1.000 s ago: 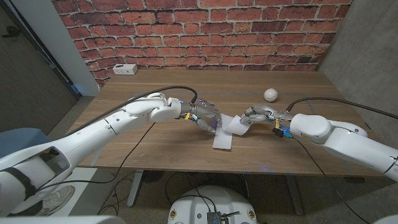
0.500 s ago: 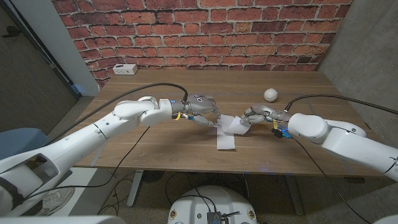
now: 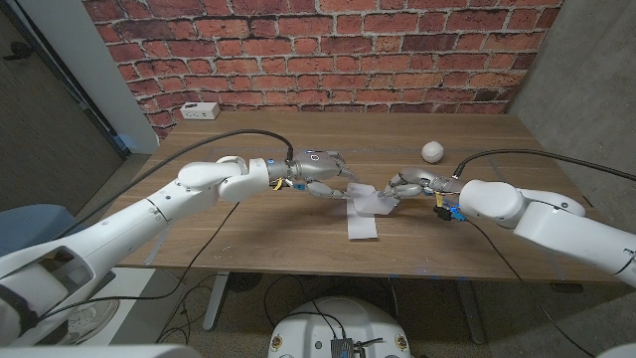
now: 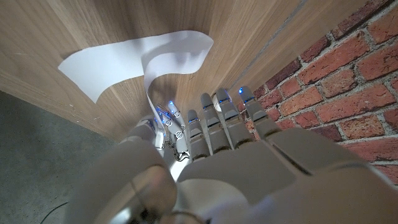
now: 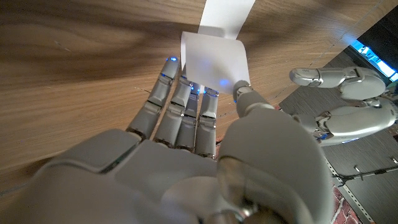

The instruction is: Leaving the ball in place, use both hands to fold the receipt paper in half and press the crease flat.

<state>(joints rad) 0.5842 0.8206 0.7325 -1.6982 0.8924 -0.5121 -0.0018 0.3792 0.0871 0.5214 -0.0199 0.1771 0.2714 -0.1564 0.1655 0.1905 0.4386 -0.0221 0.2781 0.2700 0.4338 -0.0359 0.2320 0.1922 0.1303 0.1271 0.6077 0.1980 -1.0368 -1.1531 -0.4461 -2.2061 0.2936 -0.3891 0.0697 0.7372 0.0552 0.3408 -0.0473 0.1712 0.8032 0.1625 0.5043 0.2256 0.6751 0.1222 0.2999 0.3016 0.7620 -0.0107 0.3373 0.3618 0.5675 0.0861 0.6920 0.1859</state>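
The receipt paper point(image 3: 364, 212) is a narrow white strip, plain and unprinted as far as can be seen, lying near the middle of the wooden surface point(image 3: 248, 234). Its near part lies flat on the wood grain; its far end is lifted and curled back over itself in a soft loop, seen also in the left wrist view point(image 4: 140, 59) and the right wrist view point(image 5: 214, 59). The right hand point(image 3: 409, 185) pinches that raised flap between thumb and fingers. The left hand point(image 3: 323, 174) is at the paper's left side with fingers extended toward the curled edge; whether it actually grips the strip cannot be told. The ball point(image 3: 432, 151), white and round, sits well apart toward the far right of the surface. A small white box point(image 3: 201, 110) rests at the far left edge against a red brick wall point(image 3: 318, 50); any writing on it is too small to read.
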